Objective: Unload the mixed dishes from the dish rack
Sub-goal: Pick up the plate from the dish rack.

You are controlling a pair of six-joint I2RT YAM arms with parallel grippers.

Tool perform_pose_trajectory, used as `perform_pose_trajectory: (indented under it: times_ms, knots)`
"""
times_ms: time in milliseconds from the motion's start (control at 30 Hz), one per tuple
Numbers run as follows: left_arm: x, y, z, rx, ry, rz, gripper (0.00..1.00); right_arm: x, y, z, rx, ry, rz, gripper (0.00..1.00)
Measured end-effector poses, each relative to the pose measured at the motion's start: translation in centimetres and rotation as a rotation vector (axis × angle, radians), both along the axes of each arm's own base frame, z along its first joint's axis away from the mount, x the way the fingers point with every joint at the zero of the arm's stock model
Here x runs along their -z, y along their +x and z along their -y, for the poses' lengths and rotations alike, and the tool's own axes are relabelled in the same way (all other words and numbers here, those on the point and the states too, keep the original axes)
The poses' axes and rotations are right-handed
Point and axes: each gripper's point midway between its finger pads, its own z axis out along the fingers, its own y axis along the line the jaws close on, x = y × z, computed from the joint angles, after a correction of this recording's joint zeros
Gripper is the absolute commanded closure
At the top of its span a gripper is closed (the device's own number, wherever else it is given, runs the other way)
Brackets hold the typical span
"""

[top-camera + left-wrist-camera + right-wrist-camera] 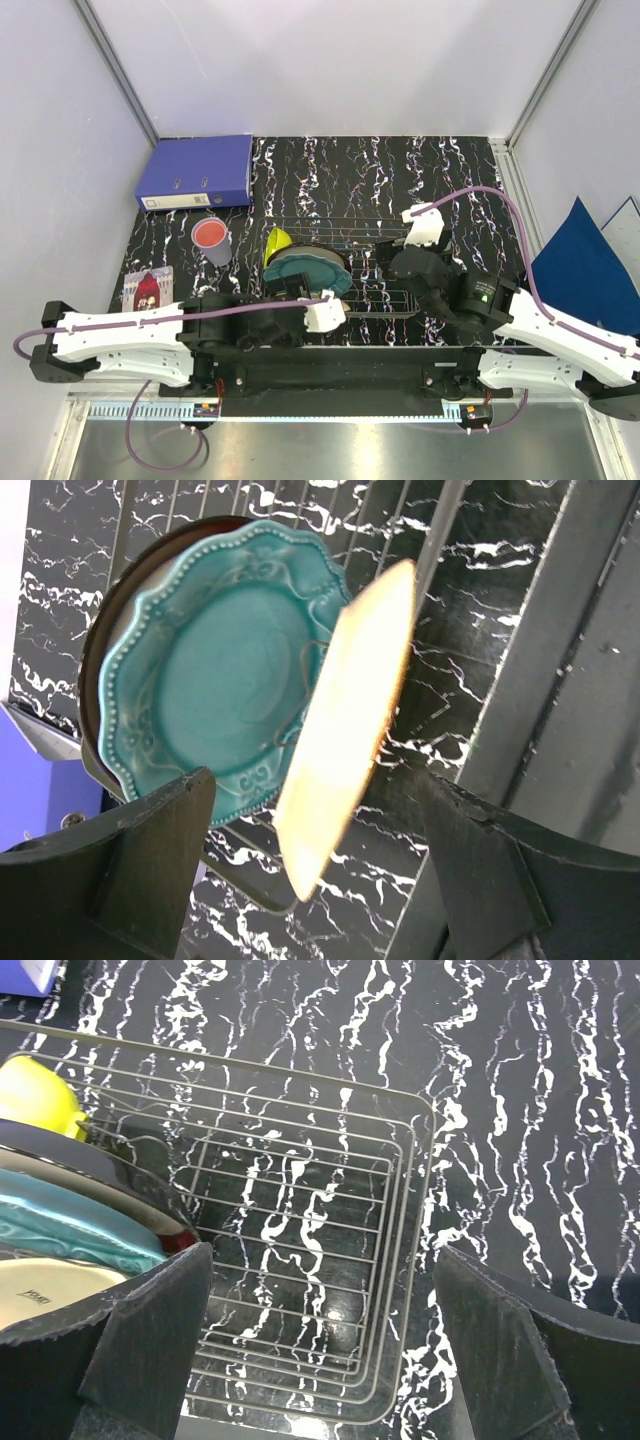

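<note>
Dish rack [300, 1222]: low wire basket at the centre of the black marbled table [450, 170]. Its right half is bare grid.
Teal scalloped plate [215, 675]: stands on edge in the left half of the rack, face towards the left wrist camera.
Cream bowl with dark outside [92, 670]: directly behind the teal plate, with only its rim showing.
Pale cream plate [350, 730]: in front of the teal plate, seen edge-on, blurred and overexposed.
Yellow-green bowl [277, 243]: at the rack's upper left corner, tilted, beside the teal plate.
Lavender cup [215, 247]: upright on the table, left of the rack and outside it.
Salmon-pink piece [210, 233]: sits in the mouth of the cup.
Left gripper [313, 780]: jaws spread, with the cream plate's lower edge between them. No contact with either finger is visible.
Right gripper [320, 1255]: jaws spread wide above the rack's bare right half, holding nothing.
Blue ring binder [197, 170]: lies flat at the upper left of the table, close to the rack.
</note>
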Motion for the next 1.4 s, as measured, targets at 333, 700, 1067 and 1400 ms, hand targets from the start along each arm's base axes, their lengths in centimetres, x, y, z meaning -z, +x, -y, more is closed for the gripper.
perform_pose_trajectory:
  times_ms: [333,700,1067,1400]
  knots:
    - [0.7,2.2,1.0,0.013,-0.037,-0.048,0.29,0.7,-0.2,-0.4,-0.021,0.033,-0.001,0.00]
    - [3.3,1.4,2.5,0.104,-0.003,-0.110,0.49,1.3,-0.3,-0.4,-0.028,0.046,0.000,0.00]
    - [3.4,3.4,3.2,0.157,0.059,0.014,1.00,1.7,-0.2,-0.6,-0.030,0.047,-0.001,0.00]
    - [2.1,3.1,2.9,0.168,0.076,0.015,1.00,1.7,-0.2,-0.6,-0.030,0.046,0.000,0.00]
